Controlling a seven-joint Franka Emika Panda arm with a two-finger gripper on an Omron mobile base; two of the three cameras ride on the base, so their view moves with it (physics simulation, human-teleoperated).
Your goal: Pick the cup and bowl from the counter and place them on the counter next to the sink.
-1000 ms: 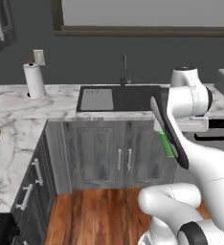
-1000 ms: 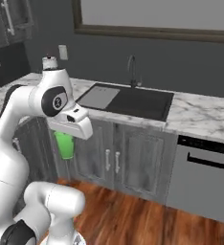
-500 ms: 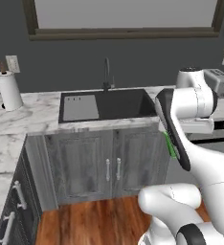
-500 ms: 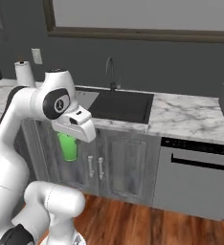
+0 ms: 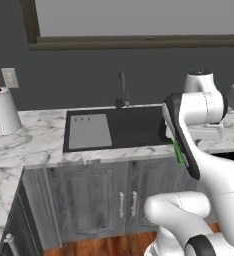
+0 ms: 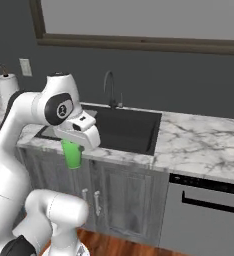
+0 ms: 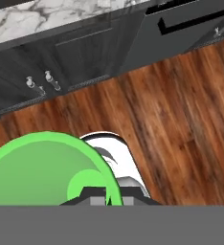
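Cup, bright green, pinched in the gripper, hanging in front of the dark cabinet doors, below the edge of the marble counter and in front of the sink. Compared with a second ago: whole scene slid sideways with the base, sink now nearer centre, paper towel roll pushed toward the left edge; cup's place under the hand unchanged. From the left base: only a green sliver behind the arm. From the hand camera: cup's open mouth above wood floor.
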